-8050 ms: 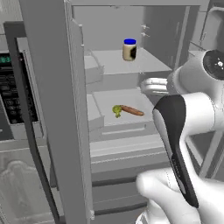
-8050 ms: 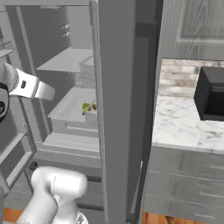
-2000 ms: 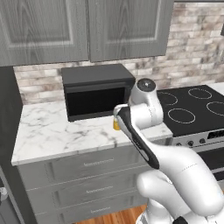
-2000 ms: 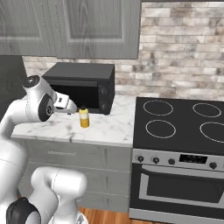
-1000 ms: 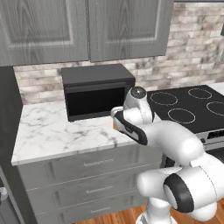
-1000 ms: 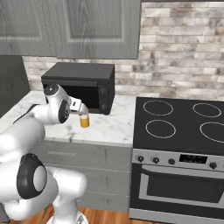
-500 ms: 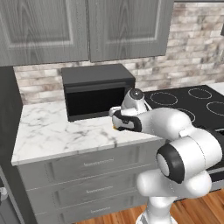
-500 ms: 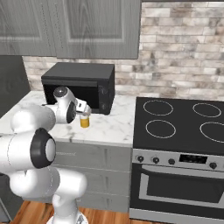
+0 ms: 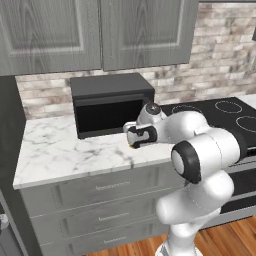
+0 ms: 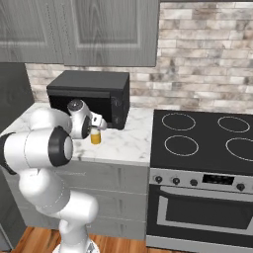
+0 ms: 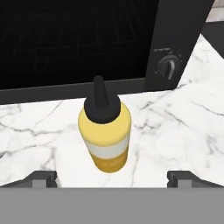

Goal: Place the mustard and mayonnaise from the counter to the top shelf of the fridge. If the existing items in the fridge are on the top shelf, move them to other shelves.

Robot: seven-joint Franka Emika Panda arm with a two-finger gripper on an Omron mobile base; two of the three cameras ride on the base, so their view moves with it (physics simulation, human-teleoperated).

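mustard [image 11: 105, 135] upright, nozzle up (on counter [image 11: 183, 127]) | gripper [image 11: 111, 177] fingers spread

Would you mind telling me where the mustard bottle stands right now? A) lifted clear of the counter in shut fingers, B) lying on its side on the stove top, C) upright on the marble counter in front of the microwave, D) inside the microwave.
C: the mustard stands upright on the counter just in front of the black microwave, with the open gripper fingertips wide apart either side of it, not touching.
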